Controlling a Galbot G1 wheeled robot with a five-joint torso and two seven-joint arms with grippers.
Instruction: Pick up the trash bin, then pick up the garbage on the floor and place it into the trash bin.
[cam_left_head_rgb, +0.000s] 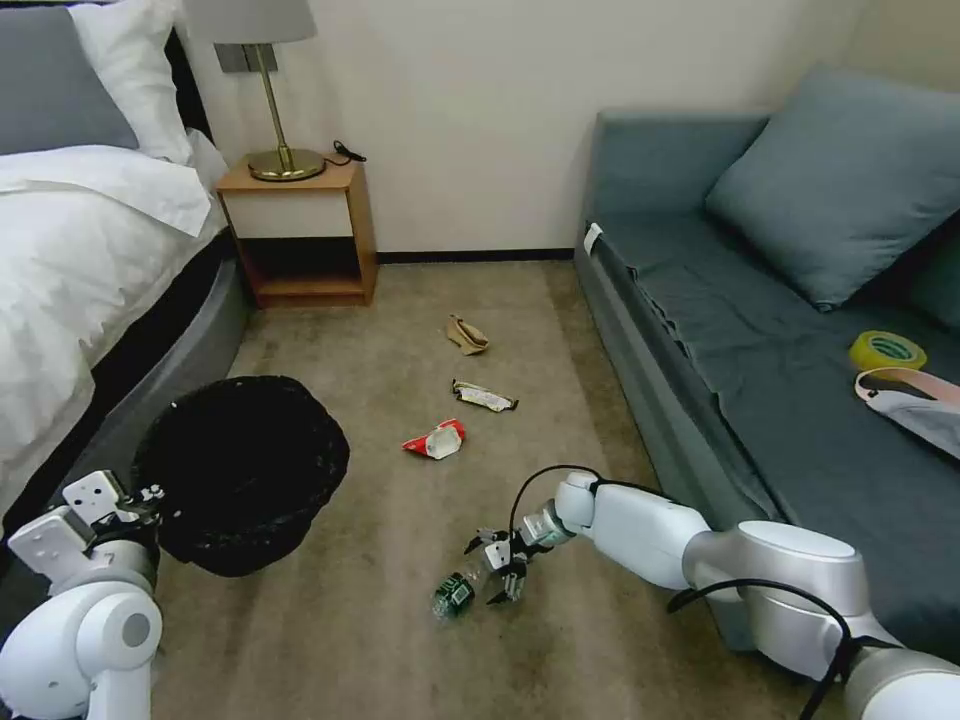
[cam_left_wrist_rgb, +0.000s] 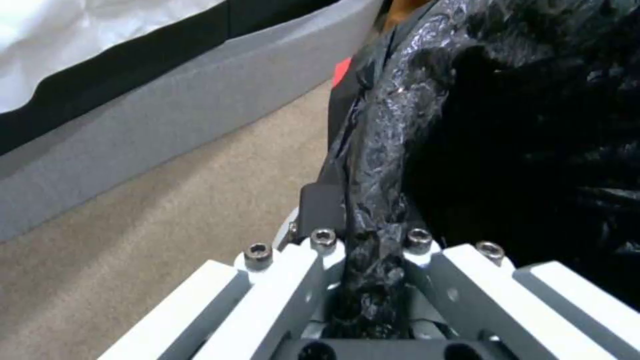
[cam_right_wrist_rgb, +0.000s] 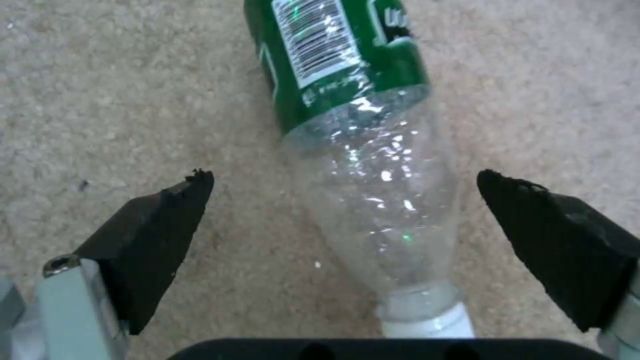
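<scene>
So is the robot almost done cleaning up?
Not yet. Done: the left gripper is shut on the trash bin rim. In hand: the right gripper, jaws open, straddles the bottle on the carpet. Left: the red-and-white wrapper, snack wrapper and tan paper.

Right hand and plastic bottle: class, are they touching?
Apart. The right wrist view shows carpet between each pad of the open right hand and the plastic bottle lying between them.

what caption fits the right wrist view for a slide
Open right gripper poised over a clear plastic bottle with a green label, lying on the beige carpet between the fingertips.
</scene>
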